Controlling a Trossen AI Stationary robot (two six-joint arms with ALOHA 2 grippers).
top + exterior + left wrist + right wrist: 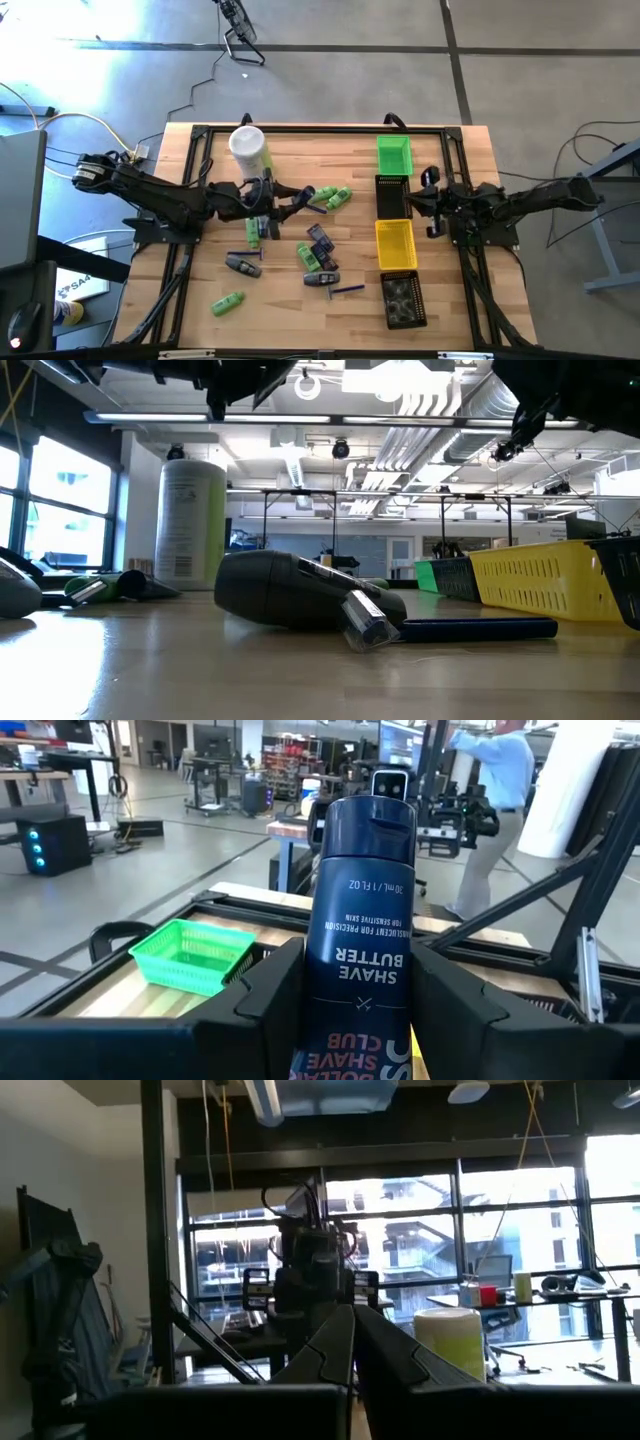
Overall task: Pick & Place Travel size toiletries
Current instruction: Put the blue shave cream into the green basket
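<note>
My left gripper [292, 200] is raised over the table's middle, near the pale-green canister [248, 148], and is shut on a dark blue shave-butter tube [360, 890]. The other toiletries lie flat on the wood: green mini bottles [335, 196] [228, 302] [255, 232], dark tubes [318, 240] [243, 265] [322, 278] and a thin blue stick [348, 289]. The low view shows a dark grey tube [290, 592] and the stick [480, 628] up close. My right gripper [428, 203] hovers shut beside the bins, its fingers closed together [352, 1335]. My left gripper pinches the tube's lower body [352, 995] between its two fingers [272, 990]. The fingers are level, point toward the table's right side and lie across the tube. The tube is lifted clear, and its cap end [368, 815] sticks up above the fingers.
A row of bins lies on the table's right: green [393, 153], black [390, 193], yellow [395, 243] and black [403, 300]. The green bin [190, 955] sits below and ahead of the left gripper. A person stands in the room beyond [490, 780].
</note>
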